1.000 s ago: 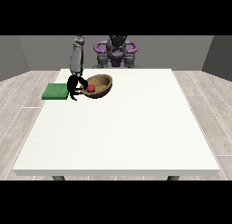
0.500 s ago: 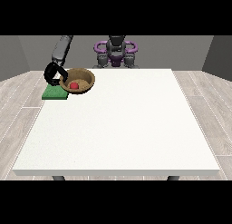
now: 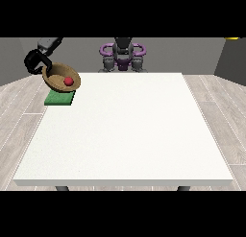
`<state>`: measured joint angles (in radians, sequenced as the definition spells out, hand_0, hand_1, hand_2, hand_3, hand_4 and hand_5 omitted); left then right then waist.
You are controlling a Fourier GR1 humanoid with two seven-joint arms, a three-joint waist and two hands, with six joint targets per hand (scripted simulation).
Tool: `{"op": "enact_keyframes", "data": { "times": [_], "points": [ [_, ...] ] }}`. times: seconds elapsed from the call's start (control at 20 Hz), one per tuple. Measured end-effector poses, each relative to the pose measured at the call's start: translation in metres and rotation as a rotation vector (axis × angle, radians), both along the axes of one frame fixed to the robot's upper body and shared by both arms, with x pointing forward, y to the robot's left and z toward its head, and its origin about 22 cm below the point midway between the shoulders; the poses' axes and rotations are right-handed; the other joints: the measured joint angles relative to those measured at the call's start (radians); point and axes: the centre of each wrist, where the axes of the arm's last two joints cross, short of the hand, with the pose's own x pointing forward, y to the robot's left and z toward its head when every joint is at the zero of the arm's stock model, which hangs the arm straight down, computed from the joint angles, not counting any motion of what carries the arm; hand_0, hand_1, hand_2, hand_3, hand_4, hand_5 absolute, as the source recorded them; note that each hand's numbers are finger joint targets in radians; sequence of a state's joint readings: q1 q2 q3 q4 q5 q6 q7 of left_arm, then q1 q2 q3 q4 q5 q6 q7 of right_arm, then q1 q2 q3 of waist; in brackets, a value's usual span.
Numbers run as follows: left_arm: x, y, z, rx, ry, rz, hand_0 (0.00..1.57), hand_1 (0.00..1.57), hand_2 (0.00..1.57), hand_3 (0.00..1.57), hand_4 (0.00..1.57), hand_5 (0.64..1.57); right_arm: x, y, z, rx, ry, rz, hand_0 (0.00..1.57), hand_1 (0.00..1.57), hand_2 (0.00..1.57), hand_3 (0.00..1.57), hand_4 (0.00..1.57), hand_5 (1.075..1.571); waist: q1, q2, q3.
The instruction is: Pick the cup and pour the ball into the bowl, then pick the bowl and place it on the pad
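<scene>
A brown wooden bowl (image 3: 58, 74) hangs tilted towards the camera over the far edge of the green pad (image 3: 60, 99), at the table's far left corner. A red ball (image 3: 68, 81) lies inside the bowl, near its lower rim. The black hand at the view's left (image 3: 35, 61) is curled round the bowl's far left rim and holds it up. I see just the yellow bottom of the cup at the view's top right corner. The other hand is by the cup, almost wholly out of view, and I cannot make it out.
The white table (image 3: 129, 130) spreads wide towards the camera and to the right of the pad. The pad lies right at the table's left edge. Grey plank floor surrounds the table.
The hand at the view's left has carried the bowl with the ball leftward, from beside the pad to above it. The bowl now tilts more towards the camera.
</scene>
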<state>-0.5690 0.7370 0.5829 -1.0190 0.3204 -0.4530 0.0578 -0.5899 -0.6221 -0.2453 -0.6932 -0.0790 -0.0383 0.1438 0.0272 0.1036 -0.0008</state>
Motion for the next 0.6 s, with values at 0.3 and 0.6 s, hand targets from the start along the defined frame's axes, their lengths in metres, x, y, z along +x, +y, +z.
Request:
{"op": "enact_keyframes", "data": {
  "times": [0.3,0.6],
  "points": [
    [-0.011,0.015,-0.01,0.002,-0.019,0.022,0.0,0.0,0.0,0.0,1.21,1.555,-0.013,-0.021,0.005,0.001,-0.025,0.005,1.57,1.57,1.57,0.46,1.11,1.567,-0.014,0.034,0.0003],
    [-0.011,0.016,-0.007,0.018,-0.062,0.02,0.0,0.0,0.0,0.0,1.21,1.555,-0.013,-0.015,-0.011,0.065,-0.07,-0.02,1.57,1.57,1.57,0.45,1.05,1.569,-0.001,0.081,-0.0004]
  ]
}}
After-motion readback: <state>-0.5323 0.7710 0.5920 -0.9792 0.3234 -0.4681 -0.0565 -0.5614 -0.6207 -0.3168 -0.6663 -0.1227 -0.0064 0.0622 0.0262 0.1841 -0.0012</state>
